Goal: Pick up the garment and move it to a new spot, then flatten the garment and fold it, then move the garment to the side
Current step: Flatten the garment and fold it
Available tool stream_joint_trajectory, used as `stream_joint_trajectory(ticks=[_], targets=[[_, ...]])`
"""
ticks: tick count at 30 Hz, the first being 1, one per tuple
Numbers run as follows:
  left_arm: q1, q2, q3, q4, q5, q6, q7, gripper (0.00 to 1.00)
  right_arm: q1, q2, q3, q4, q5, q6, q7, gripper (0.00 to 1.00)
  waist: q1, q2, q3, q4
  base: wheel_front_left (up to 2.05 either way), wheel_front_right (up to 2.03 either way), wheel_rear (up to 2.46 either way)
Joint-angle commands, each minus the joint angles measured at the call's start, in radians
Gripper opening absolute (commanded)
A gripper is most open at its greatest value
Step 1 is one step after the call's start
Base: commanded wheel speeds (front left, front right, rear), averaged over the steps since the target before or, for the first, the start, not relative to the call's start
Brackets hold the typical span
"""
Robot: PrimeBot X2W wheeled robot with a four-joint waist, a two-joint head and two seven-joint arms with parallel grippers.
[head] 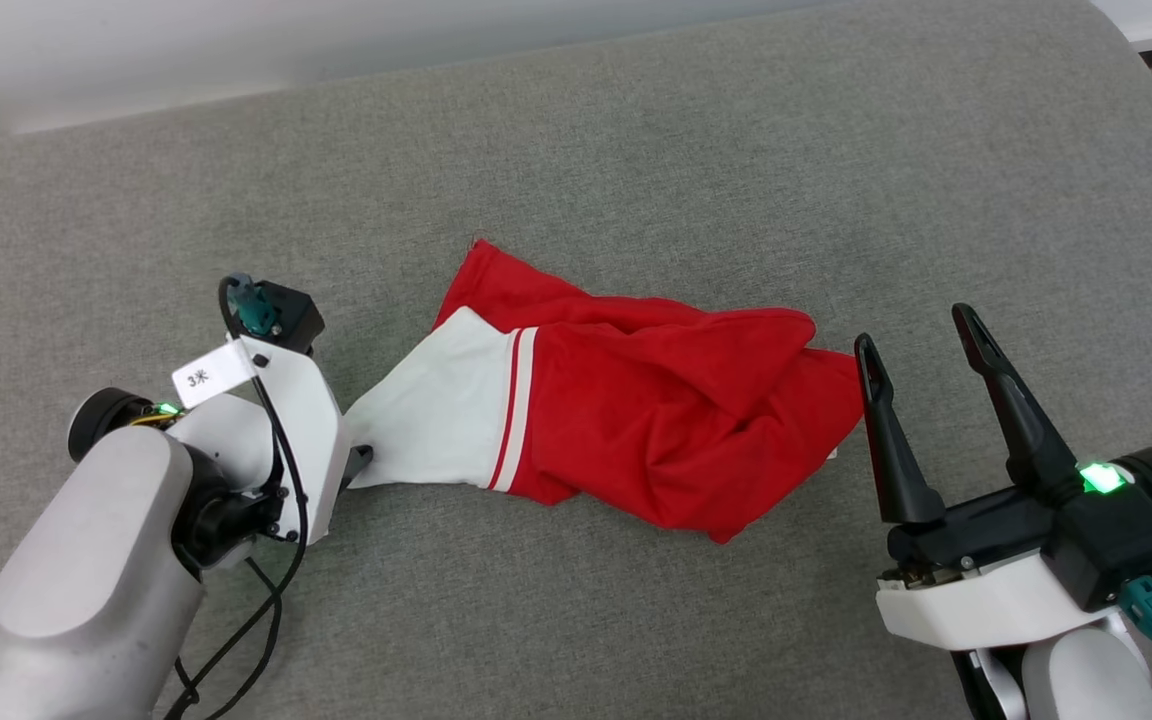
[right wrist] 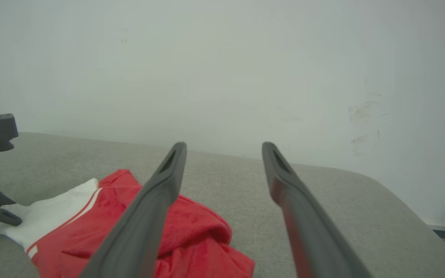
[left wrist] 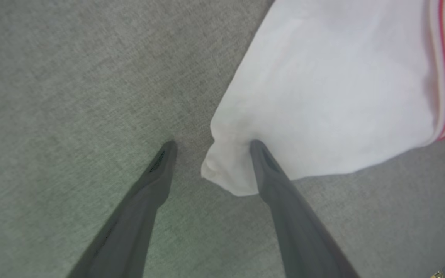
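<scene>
The garment (head: 636,420), a crumpled red jersey-knit T-shirt with a white short sleeve (left wrist: 323,96) trimmed in red-and-white stripes, lay bunched near the middle of the grey woven-fabric surface (head: 636,130). Its long axis ran side to side across the surface. The white sleeve end pointed toward the surface's left side and the heaped red body toward its right. One red corner stuck out toward the surface's far edge. The left gripper (left wrist: 213,144) was down at the surface's near-left part with its two long dark fingers spread wide and not clamped on anything. One fingertip rested on the bare grey fabric. The other pressed into the sleeve's cuff end, and the bunched cuff corner sat between the two fingers. The right gripper (head: 916,330) was over the surface's near-right part, fully spread and empty, with its fingers pointing toward the far edge and the pale wall (right wrist: 222,58) behind it. Its inner finger stood just beside the red end of the garment; whether it touched the cloth could not be told. In the right wrist view the red folds lay under and beside that finger.
</scene>
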Motion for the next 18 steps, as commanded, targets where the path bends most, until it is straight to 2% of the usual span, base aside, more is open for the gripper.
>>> stream_joint_trajectory(ticks=[1, 3, 8, 10, 14, 18], targets=[[0.035, -0.016, -0.016, 0.025, -0.019, -0.002, -0.005, 0.00, -0.011, 0.004, -0.002, -0.004, 0.004, -0.001, -0.002, 1.00, -0.0001, -0.0001, 0.004, 0.001, 0.00, 0.00, 0.00], [0.047, -0.013, -0.007, 0.028, -0.023, -0.002, -0.037, 0.00, -0.009, 0.004, -0.005, -0.003, 0.005, -0.001, -0.002, 1.00, -0.0001, -0.0001, 0.002, 0.005, 0.00, 0.00, 0.00], [0.096, 0.014, 0.077, 0.012, -0.036, 0.031, -0.203, 0.00, 0.000, 0.003, -0.012, 0.008, 0.003, -0.001, -0.002, 1.00, -0.0001, -0.0001, -0.026, 0.022, 0.00, 0.00, 0.00], [0.113, 0.022, 0.096, 0.002, -0.045, 0.035, -0.232, 0.00, 0.007, 0.003, -0.017, 0.009, 0.001, -0.001, -0.002, 1.00, -0.0001, -0.0001, -0.034, 0.029, 0.00, 0.00, 0.00], [0.202, 0.046, 0.173, -0.057, -0.078, 0.073, -0.326, 0.00, 0.025, 0.003, -0.022, 0.016, -0.010, -0.001, -0.002, 1.00, -0.0001, -0.0001, -0.067, 0.060, 0.00, 0.00, 0.00], [0.336, 0.077, 0.233, -0.155, -0.107, 0.119, -0.367, 0.00, 0.045, 0.003, -0.018, 0.017, -0.016, -0.001, -0.002, 1.00, -0.0001, -0.0001, -0.097, 0.092, 0.00, 0.00, 0.00]])
